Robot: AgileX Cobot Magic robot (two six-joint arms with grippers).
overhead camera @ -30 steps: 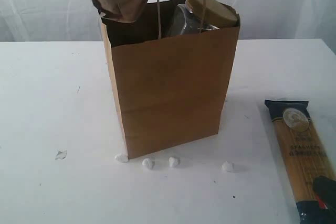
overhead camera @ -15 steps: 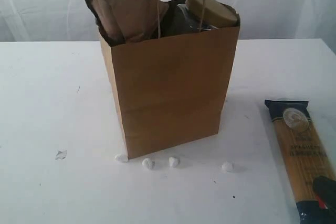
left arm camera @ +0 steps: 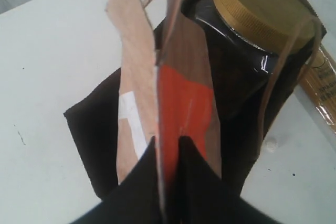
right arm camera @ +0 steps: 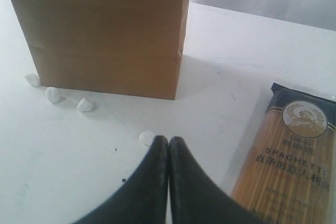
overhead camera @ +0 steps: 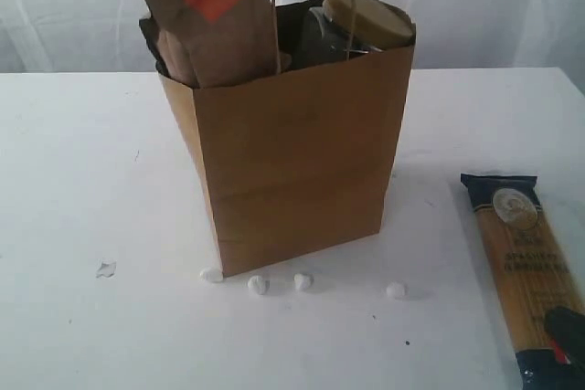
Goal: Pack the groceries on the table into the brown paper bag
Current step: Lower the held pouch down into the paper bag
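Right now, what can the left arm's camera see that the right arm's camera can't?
Only the left wrist view: the left gripper pinching the brown pouch, which is partly inside the paper bag beside the tan-lidded jar. Only the right wrist view: the shut right gripper and the bag's plain outside wall. Both: the bag, the spaghetti packet and the white table.

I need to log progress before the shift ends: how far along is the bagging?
Done: the tan-lidded jar sits inside the brown paper bag. In hand: the left claw grips the brown pouch, partly down in the bag's mouth, not released. Left: the spaghetti packet lies on the table near the shut, empty right claw. Deeper contents are hidden.
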